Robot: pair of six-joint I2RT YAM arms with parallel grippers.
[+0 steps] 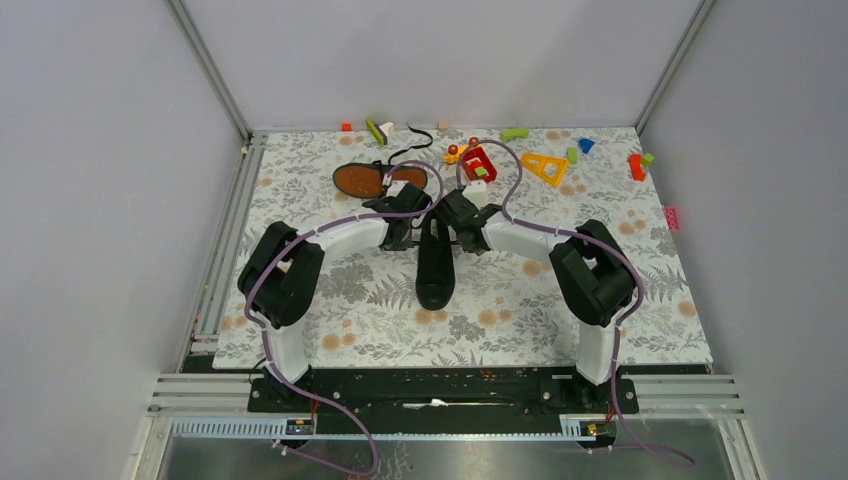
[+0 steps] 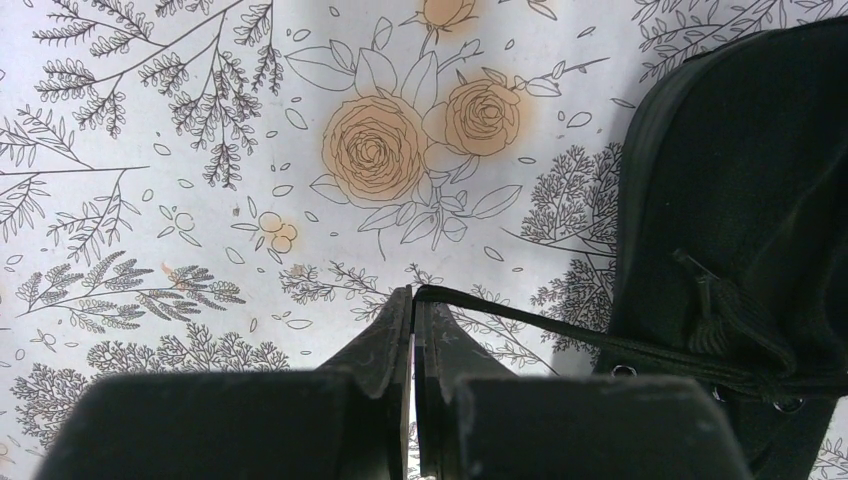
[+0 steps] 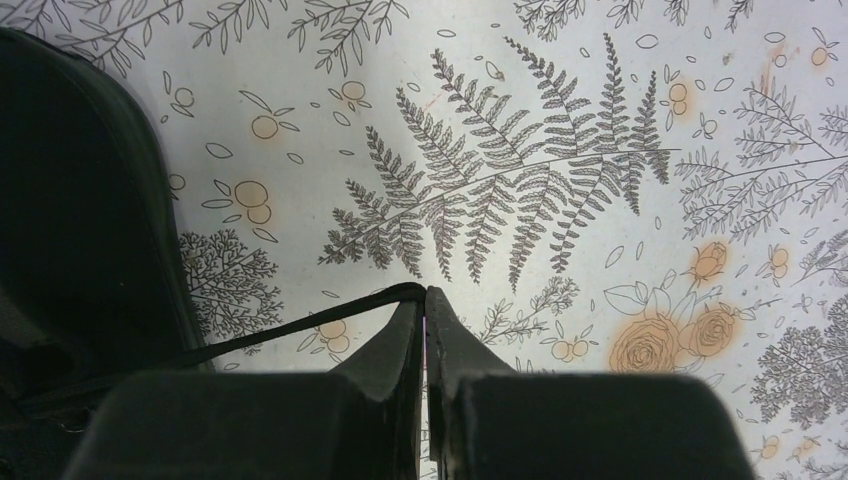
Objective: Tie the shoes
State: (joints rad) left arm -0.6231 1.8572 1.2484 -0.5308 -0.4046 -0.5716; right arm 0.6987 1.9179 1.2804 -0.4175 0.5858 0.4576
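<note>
A black shoe [image 1: 435, 270] stands at the centre of the flowered mat [image 1: 600, 320]; its toe seems to point to six o'clock. The left pincer [image 2: 412, 300] is squeezed tight on the left lace end [image 2: 520, 328], drawn toward nine. The right pincer [image 3: 426, 297] likewise clamps the right lace end [image 3: 290, 332], toward three, probably to tension both for knotting. A second shoe [image 1: 362, 180] lies sole-up at eleven.
</note>
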